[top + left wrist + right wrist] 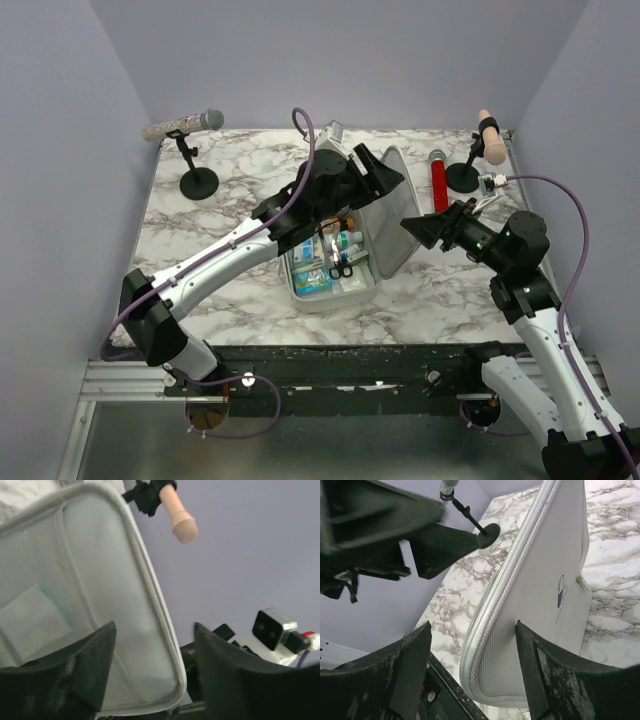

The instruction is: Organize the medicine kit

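We see the light grey-white rounded-rectangular zippered medicine kit lying open near the middle of the white-and-grey marbled surface. Its hinged lid stands up along the right side of the tray. The left pincer reaches across the tray from the left to the lid's inner side. Its black fingers are spread wide with the lid's rim between them, and we cannot tell whether either finger touches it. The right pincer comes in from the right at the lid's outer face, also spread wide, with the lid's rounded edge between its fingers and not clamped. We count one kit, two pincers and two microphones on black round-based stands: a speckled beige microphone with a grey head at the far left and a peach-coloured microphone at the far right. One red cylinder with a grey cap sits just left of the right stand's base. In the tray we make out one pair of black-handled scissors among small bottles and packets too small to count. The lid's outer face is woven fabric with a corded rim, a small dark pill logo and a metal zip pull. Its inner face is pale, with a white mesh pocket.
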`<act>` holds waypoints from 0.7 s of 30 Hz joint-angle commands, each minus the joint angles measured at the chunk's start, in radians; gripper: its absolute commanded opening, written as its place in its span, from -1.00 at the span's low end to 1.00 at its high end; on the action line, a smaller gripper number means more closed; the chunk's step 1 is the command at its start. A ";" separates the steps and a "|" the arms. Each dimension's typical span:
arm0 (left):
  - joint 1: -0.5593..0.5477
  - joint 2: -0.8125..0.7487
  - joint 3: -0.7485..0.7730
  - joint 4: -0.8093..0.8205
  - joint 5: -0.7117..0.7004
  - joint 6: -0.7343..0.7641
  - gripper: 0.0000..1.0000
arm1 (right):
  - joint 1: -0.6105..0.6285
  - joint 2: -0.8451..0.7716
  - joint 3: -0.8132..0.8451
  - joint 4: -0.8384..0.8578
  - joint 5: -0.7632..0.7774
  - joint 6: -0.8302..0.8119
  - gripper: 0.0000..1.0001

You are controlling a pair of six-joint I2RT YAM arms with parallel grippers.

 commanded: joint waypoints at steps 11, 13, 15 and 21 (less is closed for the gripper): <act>0.147 -0.525 -0.242 -0.348 -0.298 0.260 0.98 | 0.019 0.054 0.030 0.008 -0.109 -0.049 0.50; 0.187 -0.626 -0.414 -0.357 -0.304 0.225 0.96 | 0.068 0.080 0.068 -0.004 -0.109 -0.076 0.51; 0.215 -0.715 -0.529 -0.357 -0.307 0.185 0.93 | 0.142 0.122 0.114 -0.018 -0.109 -0.109 0.53; 0.233 -0.809 -0.630 -0.390 -0.344 0.159 0.93 | 0.372 0.304 0.299 -0.191 -0.139 -0.268 0.69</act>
